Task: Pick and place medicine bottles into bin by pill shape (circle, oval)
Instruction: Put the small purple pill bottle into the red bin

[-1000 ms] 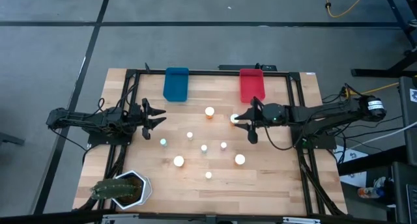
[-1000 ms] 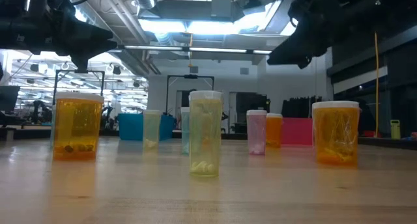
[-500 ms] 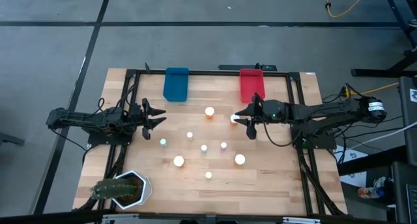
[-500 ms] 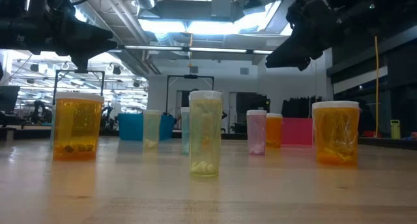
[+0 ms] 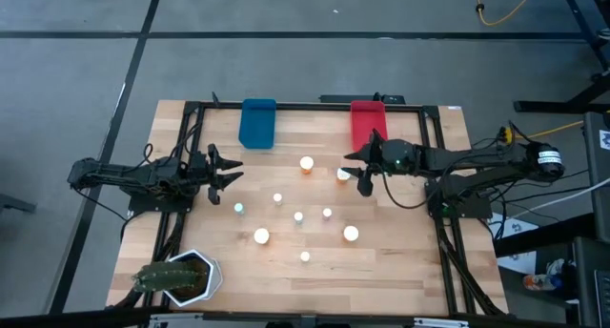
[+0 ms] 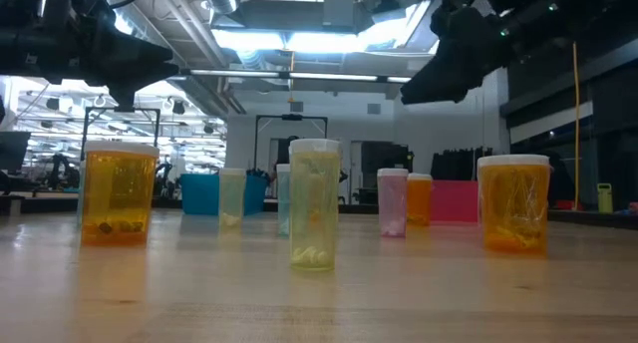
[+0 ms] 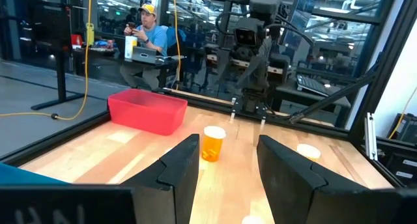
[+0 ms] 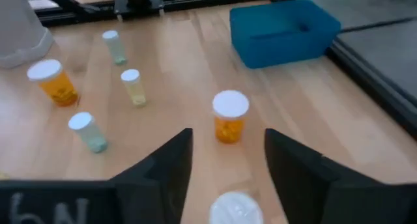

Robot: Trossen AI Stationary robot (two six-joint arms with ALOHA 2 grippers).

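Several small medicine bottles with white caps stand upright on their bases across the middle of the wooden table [image 5: 400, 261]. An amber bottle [image 5: 306, 163] and a white-capped bottle [image 5: 343, 174] stand nearest the bins. My right gripper [image 5: 355, 173] is open and hovers high above the table beside the white-capped bottle. In the right wrist view that bottle's cap [image 8: 236, 208] shows low between the open fingers [image 8: 228, 152], and the amber bottle [image 8: 229, 116] stands farther on. My left gripper [image 5: 232, 171] is open and empty over the table's left side.
A blue bin [image 5: 257, 123] and a red bin [image 5: 369, 124] stand at the far edge. A green plant in a white pot [image 5: 178, 278] sits at the near left corner. A black frame [image 5: 195, 107] borders the table. A person sits in the room beyond [image 7: 146, 32].
My right gripper has moved a little toward the table's far edge and left, closer over the white-capped bottle, and has stayed open. The bottles have not moved.
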